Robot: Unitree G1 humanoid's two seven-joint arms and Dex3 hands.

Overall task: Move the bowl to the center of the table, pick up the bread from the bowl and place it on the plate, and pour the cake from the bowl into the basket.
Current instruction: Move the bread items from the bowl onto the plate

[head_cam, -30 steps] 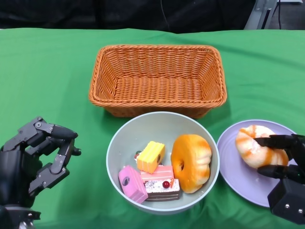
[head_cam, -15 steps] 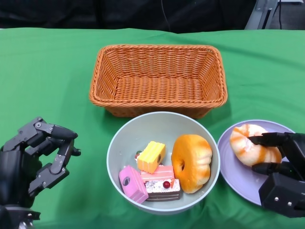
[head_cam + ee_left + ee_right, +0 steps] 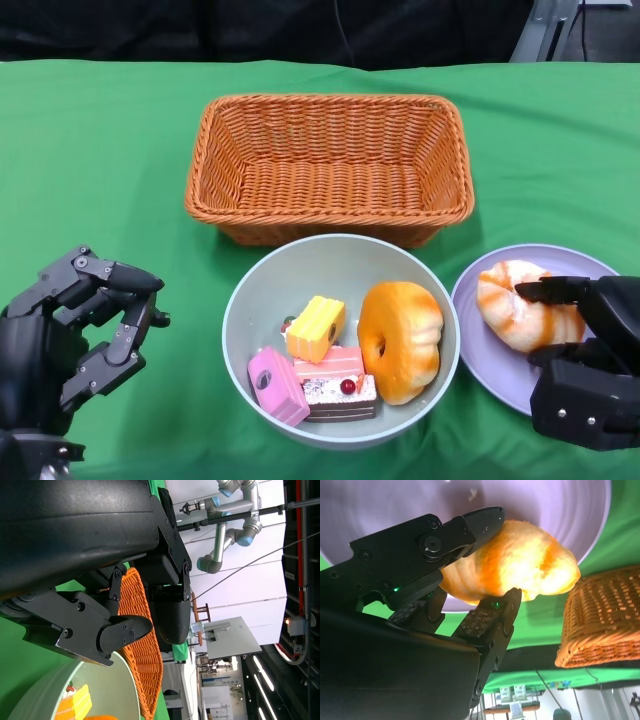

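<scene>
Your right hand [image 3: 585,375] pinched the striped orange croissant-shaped bread [image 3: 520,305] over the round lilac plate [image 3: 490,355]; it looked soft and light, best held across its middle. Your left hand [image 3: 75,335] hung closed, holding nothing.

Bench [image 3: 100,150] covered in green cloth, matt, faintly creased. Basket [image 3: 330,165] of woven orange-brown wicker, rough and ribbed. Bowl [image 3: 300,270] smooth, pale grey-green, satin sheen, plastic by appearance. Plate [image 3: 500,365] smooth lilac, low gloss. Bread [image 3: 520,310] glazed-looking, spongy, orange streaked with cream. Round bread [image 3: 400,340] glossy orange. Cake pieces [image 3: 315,370] matt, foam-like. Fingers [image 3: 485,625] of hard black plastic, matt, with ridged pads and metal screws.
</scene>
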